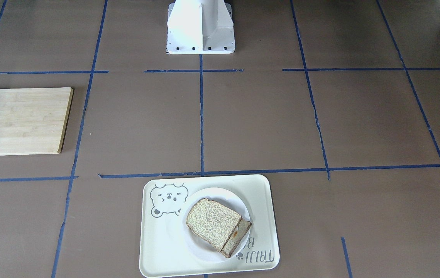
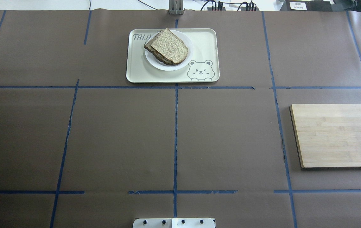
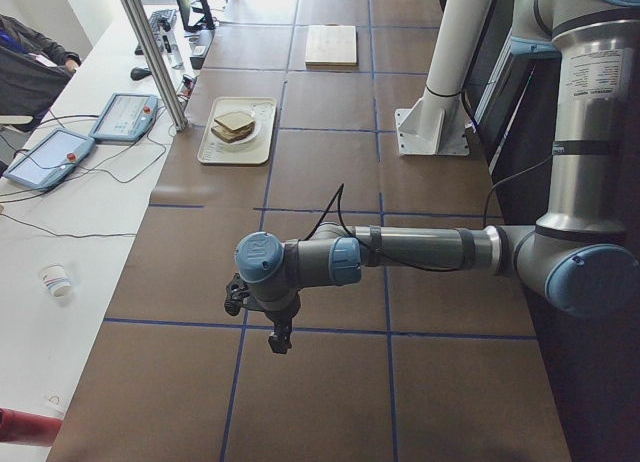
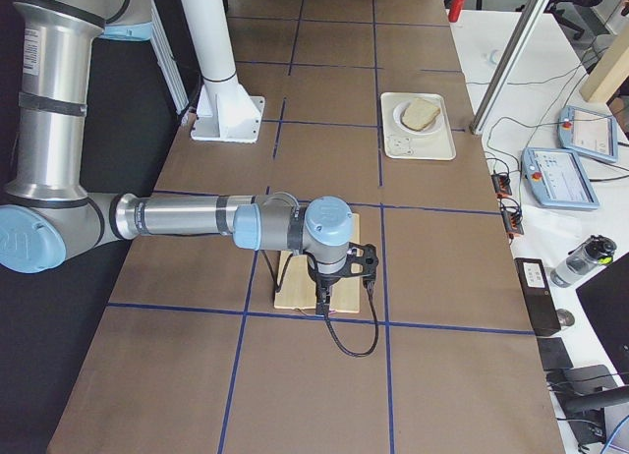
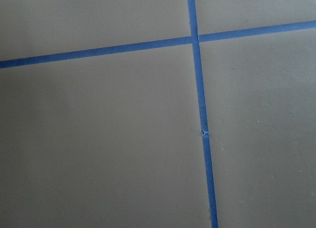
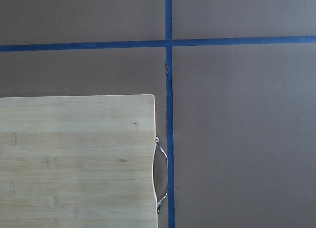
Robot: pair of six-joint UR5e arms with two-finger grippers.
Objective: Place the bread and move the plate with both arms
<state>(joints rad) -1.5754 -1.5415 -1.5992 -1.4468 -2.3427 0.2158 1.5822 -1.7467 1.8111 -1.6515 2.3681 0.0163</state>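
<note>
The bread [image 1: 209,222], a plain wholemeal slice, lies on top of a second slice with an orange filling at its edge, both on the round white plate [image 1: 220,193]. The plate sits in the cream bear tray [image 1: 166,247] at the table's far side from the robot; bread [image 2: 170,47], plate [image 2: 167,67] and tray [image 2: 136,69] also show in the overhead view. My left gripper [image 3: 278,340] hangs over bare table far from the tray. My right gripper [image 4: 324,307] hangs over the wooden board. Both show only in side views, so I cannot tell whether they are open or shut.
A bamboo cutting board [image 2: 337,136] with a metal handle [image 6: 162,176] lies on the robot's right side of the table. The white pedestal base [image 1: 200,27] stands at the robot's edge. Blue tape lines cross the brown table. Tablets and cables lie beyond the tray [image 3: 120,117].
</note>
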